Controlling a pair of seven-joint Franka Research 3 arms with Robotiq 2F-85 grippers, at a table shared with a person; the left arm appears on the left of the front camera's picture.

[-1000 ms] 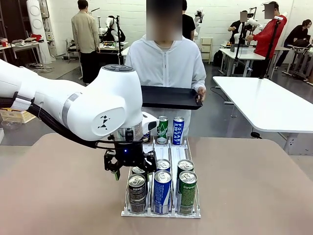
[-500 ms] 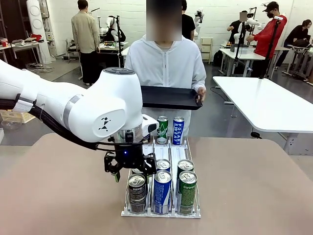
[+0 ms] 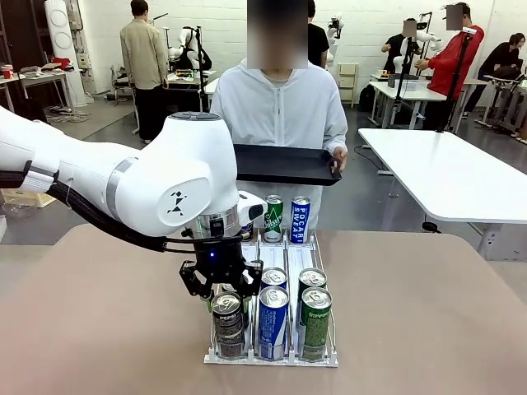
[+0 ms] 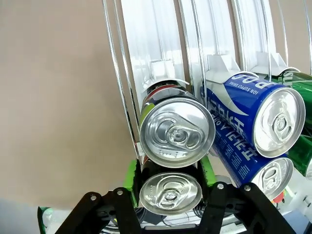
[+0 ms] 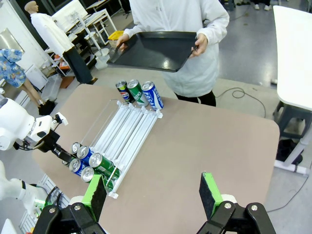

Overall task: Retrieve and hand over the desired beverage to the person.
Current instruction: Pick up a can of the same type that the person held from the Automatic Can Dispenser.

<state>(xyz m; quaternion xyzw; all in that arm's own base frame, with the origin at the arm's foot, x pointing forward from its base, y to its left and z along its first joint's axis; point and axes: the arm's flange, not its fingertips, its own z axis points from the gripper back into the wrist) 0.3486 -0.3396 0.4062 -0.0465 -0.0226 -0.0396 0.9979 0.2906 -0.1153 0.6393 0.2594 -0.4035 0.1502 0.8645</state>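
Across the table in the front view, the left claw [image 3: 222,295] is reaching down at the near end of a clear three-lane can rack [image 3: 272,360] that is sitting on the beige surface [image 3: 428,329]; its fingers are straddling the black aluminium Pepsi can [image 3: 228,319] at the front of the left lane; a blue aluminium Pocari Sweat can [image 3: 273,325] and a green aluminium can [image 3: 314,325] are standing just beside it at the front of the middle and right lanes; at the far side the person in a white hooded zip jacket [image 3: 280,107] is holding a flat black plastic tray [image 3: 284,163] level above the rack's far end.

Looking down from the left wrist, the green pads [image 4: 130,175] are pressing against both sides of the black aluminium Pepsi can [image 4: 170,193], so the left claw is gripping it; a second silver-topped can [image 4: 178,132] is sitting directly behind it in the same lane.

Looking down from the right wrist, the right claw [image 5: 152,197] is hanging high over the surface with its jaws spread wide and nothing between them; the rack [image 5: 124,129] is lying well below it, and the person [image 5: 185,14] is standing beyond it with the tray [image 5: 156,48].
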